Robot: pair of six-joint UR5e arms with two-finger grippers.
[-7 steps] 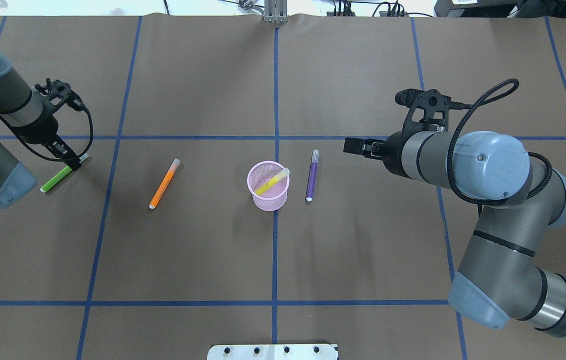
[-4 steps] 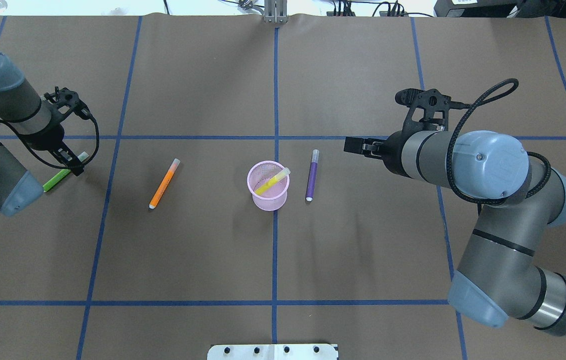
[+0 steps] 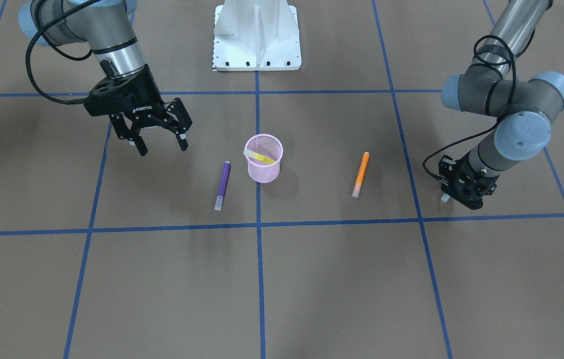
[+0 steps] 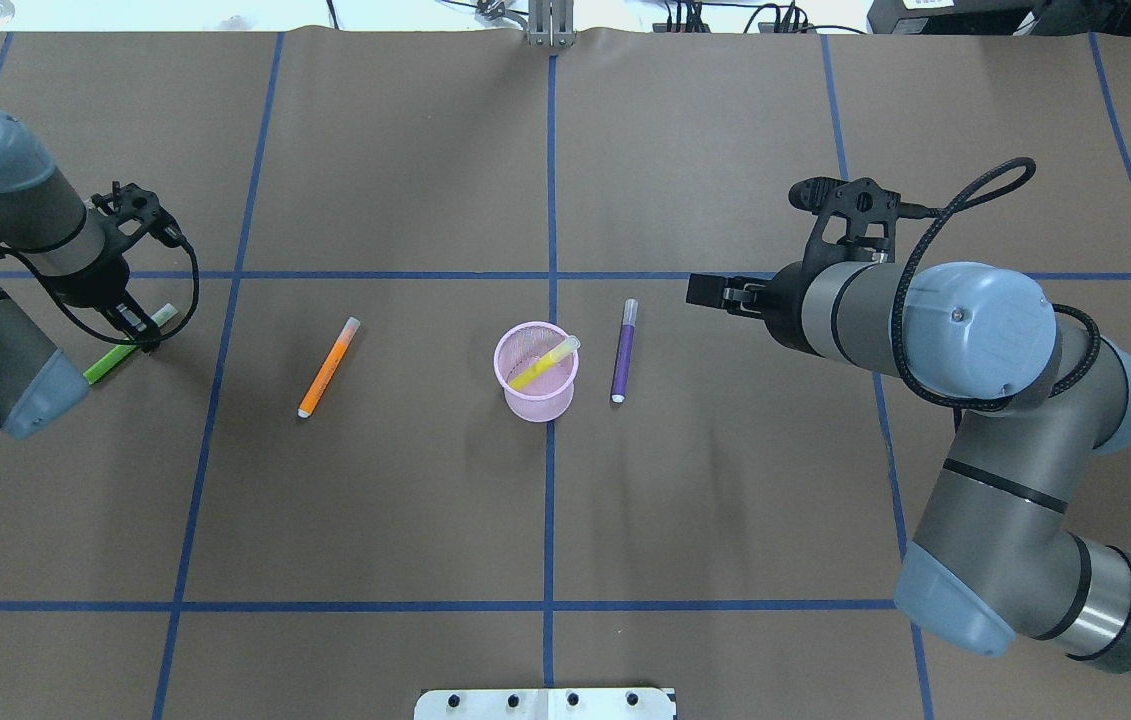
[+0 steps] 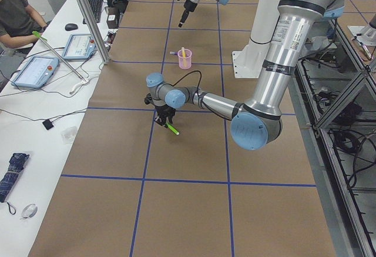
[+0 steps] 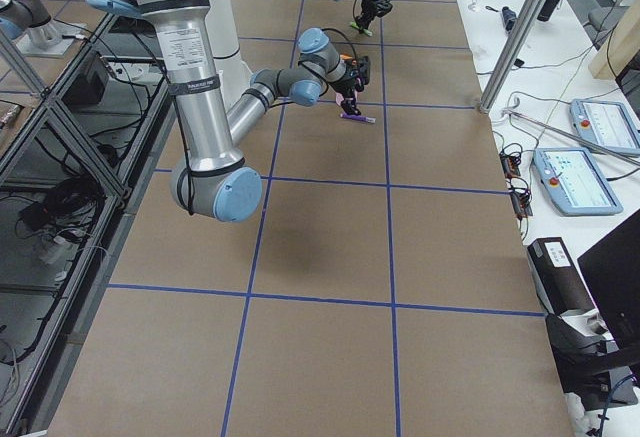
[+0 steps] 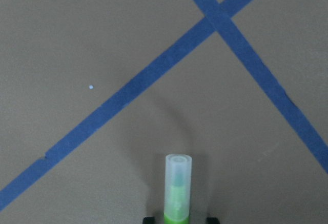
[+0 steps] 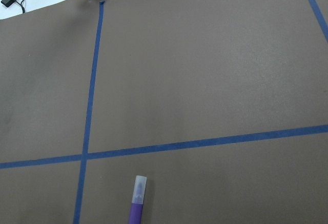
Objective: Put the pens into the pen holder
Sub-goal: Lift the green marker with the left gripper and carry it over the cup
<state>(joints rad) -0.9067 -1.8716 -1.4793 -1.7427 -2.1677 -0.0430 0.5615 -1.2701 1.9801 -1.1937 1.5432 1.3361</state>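
Note:
The pink mesh pen holder (image 4: 536,385) (image 3: 263,172) stands upright mid-table with the yellow pen (image 4: 545,363) (image 3: 260,158) leaning inside it. The purple pen (image 4: 624,350) (image 3: 222,185) (image 8: 136,203) lies just right of the cup. The orange pen (image 4: 329,367) (image 3: 360,174) lies to its left. My left gripper (image 4: 137,332) (image 3: 461,193) is low at the far left, closing around the green pen (image 4: 110,362) (image 7: 178,193) (image 5: 171,129), which sits tilted between the fingers. My right gripper (image 4: 715,293) (image 3: 161,147) is open and empty, hovering right of the purple pen.
Blue tape lines (image 4: 551,480) mark a grid on the brown table cover. The robot's white base (image 3: 257,35) stands at the table's robot side. Desks with tablets (image 5: 35,72) and a seated person line the far side.
My left arm has shifted a little toward the table's middle with its gripper on the green pen, which has not moved. The right arm, cup and other pens have not moved.

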